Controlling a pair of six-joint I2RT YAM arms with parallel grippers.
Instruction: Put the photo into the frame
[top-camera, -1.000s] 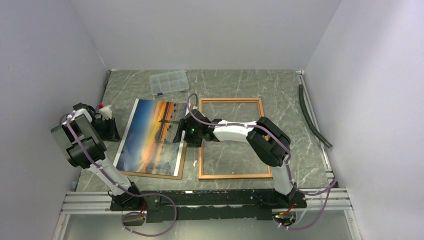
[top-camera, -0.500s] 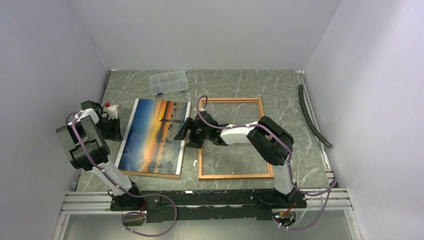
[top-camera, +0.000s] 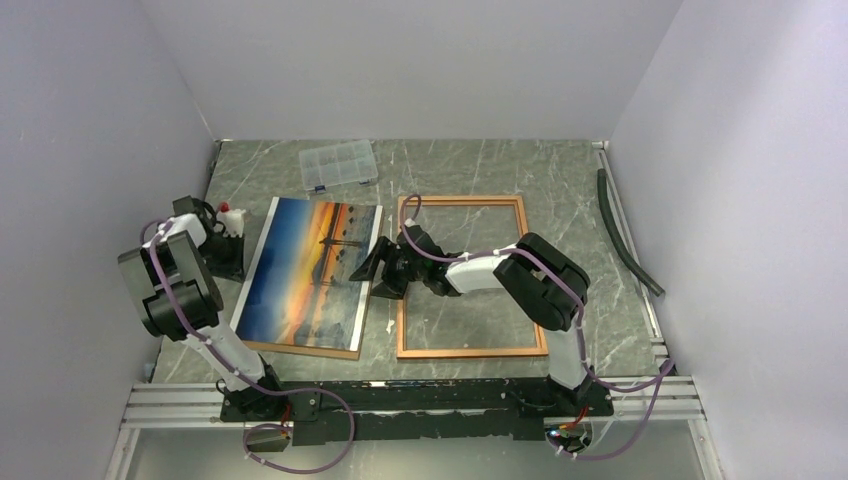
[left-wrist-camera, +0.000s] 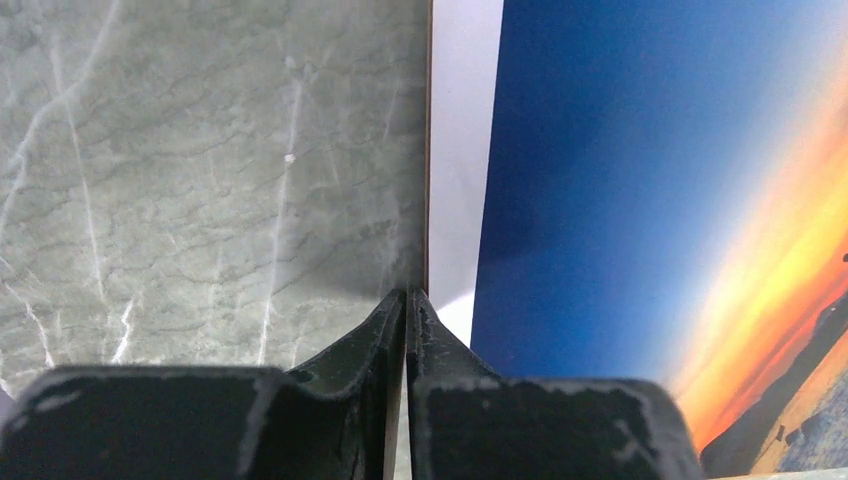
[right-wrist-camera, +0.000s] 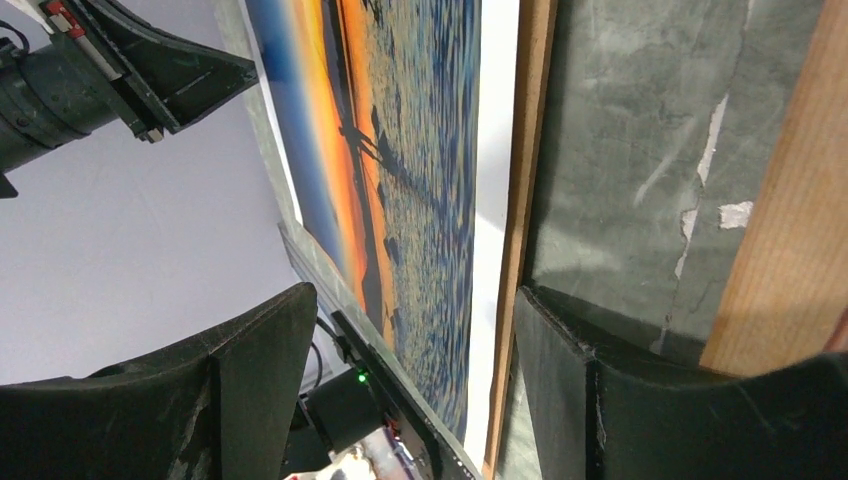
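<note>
Grey marble bench (top-camera: 560, 170) with frame (top-camera: 470, 351) right of centre; photo (top-camera: 300, 270) lies on a brown board (top-camera: 300, 349) just left of it. Open, the right claw (right-wrist-camera: 410, 295) straddles the photo's right edge; the left claw (left-wrist-camera: 406, 300) is shut against its left edge. Risk: the shut claw slips, or the paper creases.

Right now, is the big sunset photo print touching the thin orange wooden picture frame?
Apart. The top view shows a strip of bare marble table between the sunset photo and the orange wooden frame.
</note>
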